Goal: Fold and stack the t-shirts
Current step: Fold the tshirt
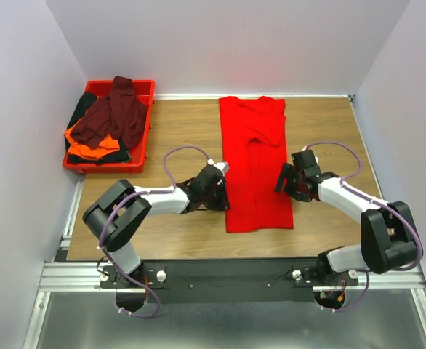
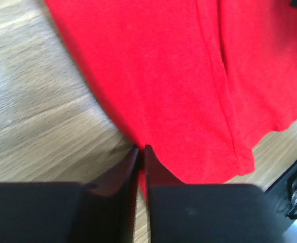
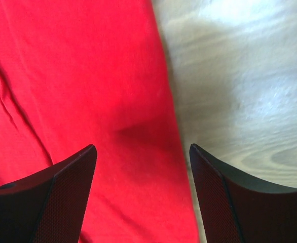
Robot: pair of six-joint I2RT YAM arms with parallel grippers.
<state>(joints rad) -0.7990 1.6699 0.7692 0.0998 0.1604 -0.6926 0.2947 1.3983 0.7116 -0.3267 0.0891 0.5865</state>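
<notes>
From above, the red shirt point(image 1: 255, 163) lies flat on the counter point(image 1: 177, 123), likely light and limp; the left wrist view shows the left pincer point(image 2: 142, 148) clenched on its side edge, and the right wrist view shows the right pincer point(image 3: 142, 147) released astride the opposite edge, a fair pinching spot.

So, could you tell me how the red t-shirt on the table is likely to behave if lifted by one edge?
Probably floppy: the red t-shirt lies flat with soft creases, so it should drape and sag. Likely light, being thin cloth. It may drag and bunch on the wooden table.
</notes>
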